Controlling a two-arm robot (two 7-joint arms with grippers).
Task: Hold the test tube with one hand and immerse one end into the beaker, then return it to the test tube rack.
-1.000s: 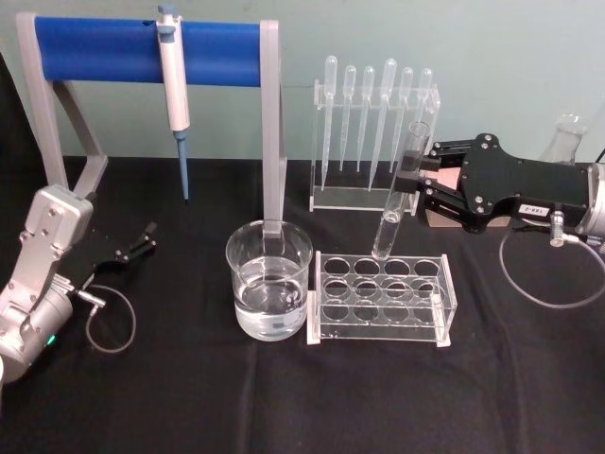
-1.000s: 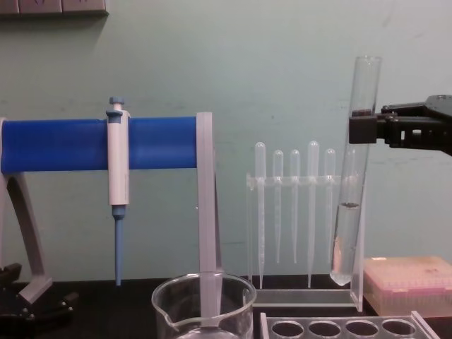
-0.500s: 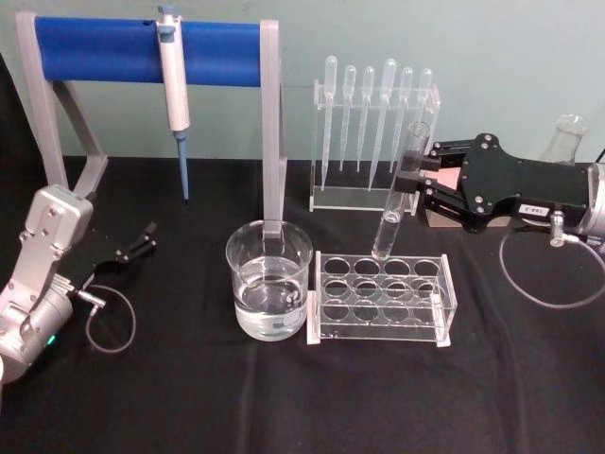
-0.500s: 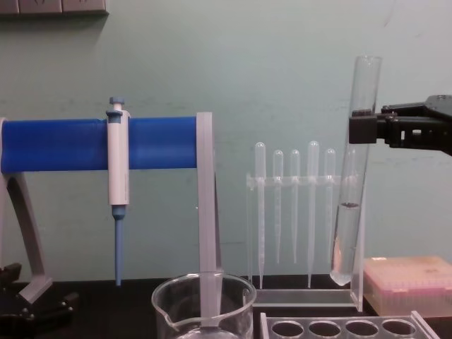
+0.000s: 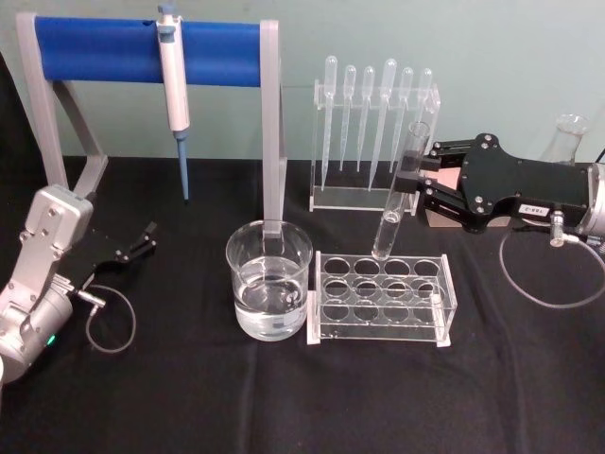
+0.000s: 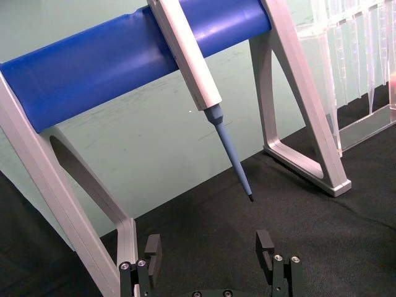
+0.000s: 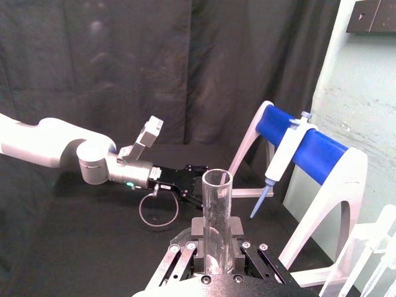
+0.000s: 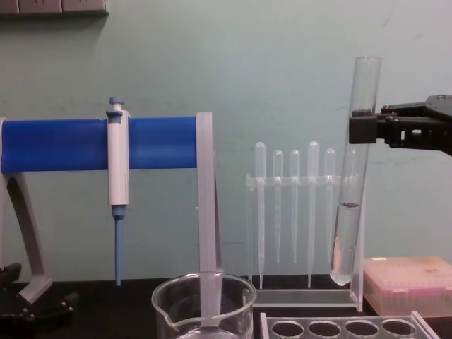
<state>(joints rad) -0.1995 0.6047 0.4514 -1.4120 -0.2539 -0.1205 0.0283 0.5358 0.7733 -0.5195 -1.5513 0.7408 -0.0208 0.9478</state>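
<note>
My right gripper (image 5: pixel 408 180) is shut on the upper part of the test tube (image 5: pixel 395 199), just below its open rim. The tube hangs slightly tilted, its round bottom just above the back row of the clear tube rack (image 5: pixel 383 298). In the chest view the test tube (image 8: pixel 352 183) holds some liquid in its lower part, with the right gripper (image 8: pixel 364 129) clamped high on it. The beaker (image 5: pixel 269 281), partly filled with water, stands left of the rack. My left gripper (image 6: pixel 209 247) rests open on the black table at the far left.
A blue-barred stand (image 5: pixel 142 52) carries a blue-tipped white pipette (image 5: pixel 174 95) at the back left. Behind the tube stands a clear rack of plastic pipettes (image 5: pixel 373 132). A pink box (image 8: pixel 413 282) and a glass flask (image 5: pixel 567 137) sit at the back right.
</note>
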